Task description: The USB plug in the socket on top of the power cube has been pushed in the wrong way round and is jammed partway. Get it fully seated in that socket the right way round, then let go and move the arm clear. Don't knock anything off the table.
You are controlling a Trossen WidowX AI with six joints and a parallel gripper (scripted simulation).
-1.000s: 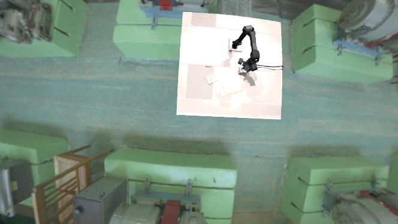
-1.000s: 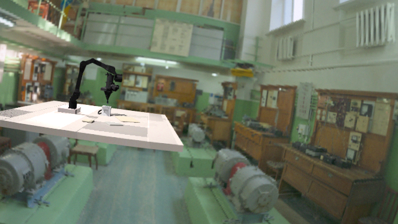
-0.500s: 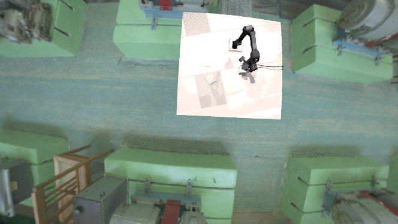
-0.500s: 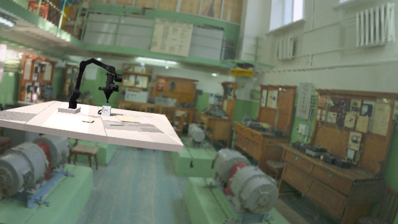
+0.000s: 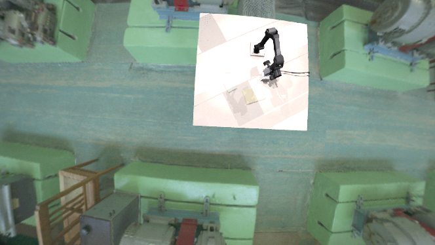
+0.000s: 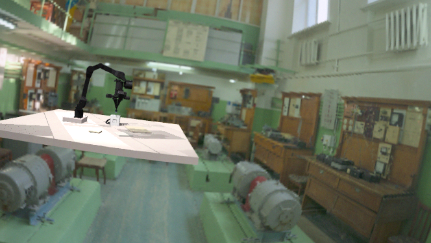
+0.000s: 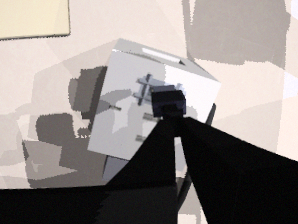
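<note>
The USB plug (image 7: 169, 100) is the small dark block at the fingertips, above the top face of the white power cube (image 5: 264, 78) (image 6: 114, 121) (image 7: 125, 75). The hand (image 5: 266, 73) (image 6: 116, 110) (image 7: 174, 128) is closed narrowly on it, with its fingers pointing down. How far the plug sits in the socket is hidden from the wrist view.

The cube stands upright on a pale, pinkish-white surface (image 5: 213, 72) (image 6: 162, 140) (image 7: 250, 135), a four-sided top crossed by grey shadows. Around it is a workshop hall: a worn blue-green floor (image 5: 131, 95) (image 6: 146, 195), green machine plinths, grey motors and wooden cabinets along the wall.

The plug's block looks broader across the wrist view than along it, its long side skewed to the cube's edges; which way round its contacts face, I cannot tell.

Counted: one plug in the hand, one cube, one black arm (image 5: 278, 49) (image 6: 86, 86) and one pale base plate (image 5: 251, 54) (image 6: 74, 120) under it. One yellowish sheet (image 5: 250, 95) (image 6: 139, 130) (image 7: 32, 17) lies flat near the cube, and two thin dark cables (image 5: 296, 72) run from beside the hand to the surface's edge
</note>
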